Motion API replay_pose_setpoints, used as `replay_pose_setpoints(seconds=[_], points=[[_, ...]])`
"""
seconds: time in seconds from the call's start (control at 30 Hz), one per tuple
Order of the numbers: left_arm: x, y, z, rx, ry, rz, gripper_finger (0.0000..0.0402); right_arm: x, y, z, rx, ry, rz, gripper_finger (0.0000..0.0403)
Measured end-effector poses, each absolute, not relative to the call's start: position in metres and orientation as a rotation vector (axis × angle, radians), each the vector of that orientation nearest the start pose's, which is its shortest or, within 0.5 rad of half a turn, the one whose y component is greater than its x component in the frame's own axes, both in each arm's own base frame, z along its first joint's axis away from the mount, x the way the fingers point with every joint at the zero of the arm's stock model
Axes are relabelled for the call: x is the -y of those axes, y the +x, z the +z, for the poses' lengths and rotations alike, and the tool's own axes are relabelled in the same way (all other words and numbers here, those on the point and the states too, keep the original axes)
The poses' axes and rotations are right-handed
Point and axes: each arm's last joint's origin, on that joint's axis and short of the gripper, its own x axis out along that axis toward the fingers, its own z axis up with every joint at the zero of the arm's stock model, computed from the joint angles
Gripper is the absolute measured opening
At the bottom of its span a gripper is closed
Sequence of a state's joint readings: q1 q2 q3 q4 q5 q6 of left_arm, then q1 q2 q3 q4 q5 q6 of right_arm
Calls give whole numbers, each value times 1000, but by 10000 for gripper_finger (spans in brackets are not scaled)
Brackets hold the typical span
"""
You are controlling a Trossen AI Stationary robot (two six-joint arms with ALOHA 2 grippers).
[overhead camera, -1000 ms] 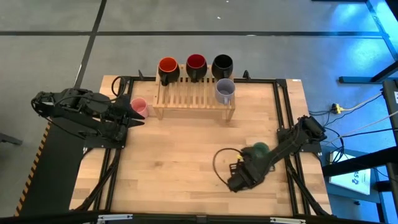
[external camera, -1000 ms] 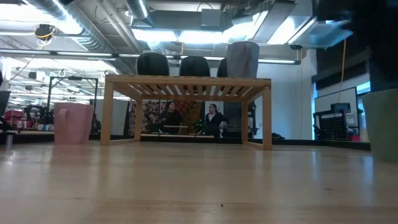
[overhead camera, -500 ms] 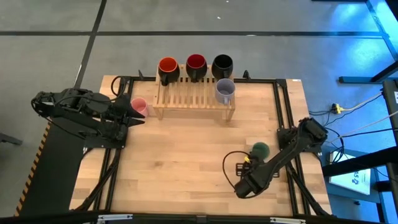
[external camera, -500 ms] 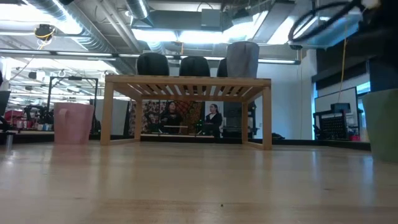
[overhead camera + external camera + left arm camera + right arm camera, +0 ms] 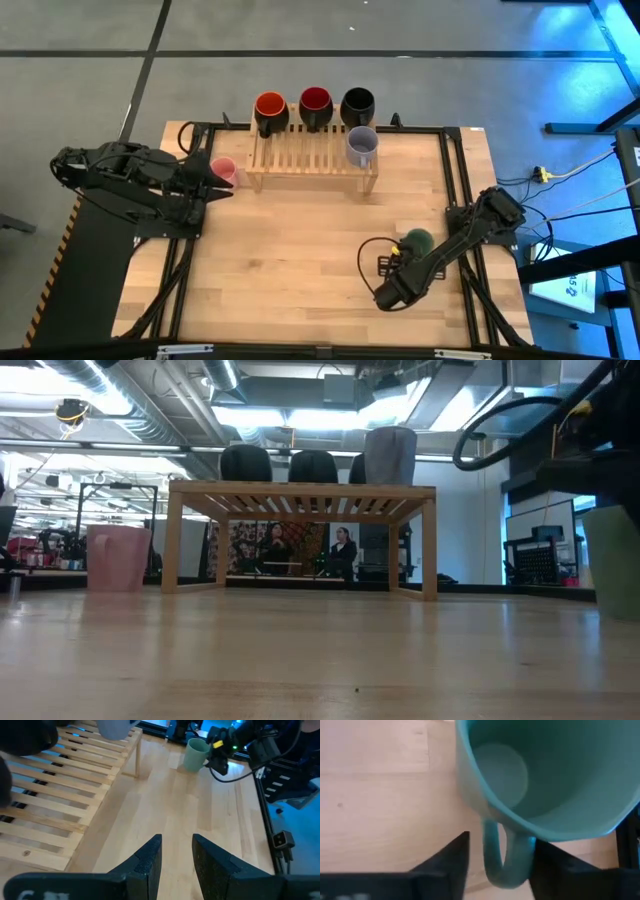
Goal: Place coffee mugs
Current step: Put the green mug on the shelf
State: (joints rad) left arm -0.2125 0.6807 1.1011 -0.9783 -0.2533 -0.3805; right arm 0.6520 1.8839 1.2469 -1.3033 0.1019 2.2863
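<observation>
A wooden slatted rack (image 5: 313,160) stands at the table's far side. The orange mug (image 5: 270,105), dark red mug (image 5: 315,101) and black mug (image 5: 357,101) sit along its far edge, and the lavender mug (image 5: 361,146) sits at its right end. The pink mug (image 5: 222,171) stands on the table left of the rack, just beyond my open left gripper (image 5: 212,184). The green mug (image 5: 418,240) stands upright at the right. My right gripper (image 5: 501,870) hovers over it, open, with one finger on either side of the handle (image 5: 504,862).
The rack's legs (image 5: 428,550) stand on the tabletop, with open space beneath the slats. Bare wood (image 5: 290,260) spreads across the table's middle and near side. A black cable loop (image 5: 372,262) hangs beside the right arm. People sit in the room behind the table (image 5: 343,550).
My right arm has shifted a little toward the table's right and come down toward the green mug; its cable loop and dark body now show lower at the right of the low view. The mugs have not moved.
</observation>
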Motion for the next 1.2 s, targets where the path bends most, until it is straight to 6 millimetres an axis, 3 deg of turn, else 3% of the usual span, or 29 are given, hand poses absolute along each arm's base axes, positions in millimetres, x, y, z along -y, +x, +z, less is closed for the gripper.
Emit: replay_pose_setpoints(seconds=[0.27, 0.53, 0.83, 1.03, 1.2], points=[[12, 95, 374, -520, -235, 167, 102, -180, 239, 167, -1137, 865, -1502, 22], [12, 95, 374, -520, -235, 168, 102, -182, 243, 173, -1134, 838, -1447, 21], [12, 95, 374, -518, -237, 168, 102, -192, 282, 225, -916, 833, -1159, 21], [12, 95, 374, -518, -238, 168, 102, -170, 318, 259, -816, 775, -1039, 21], [12, 95, 374, -517, -238, 167, 102, -146, 356, 273, -809, 699, -968, 21]])
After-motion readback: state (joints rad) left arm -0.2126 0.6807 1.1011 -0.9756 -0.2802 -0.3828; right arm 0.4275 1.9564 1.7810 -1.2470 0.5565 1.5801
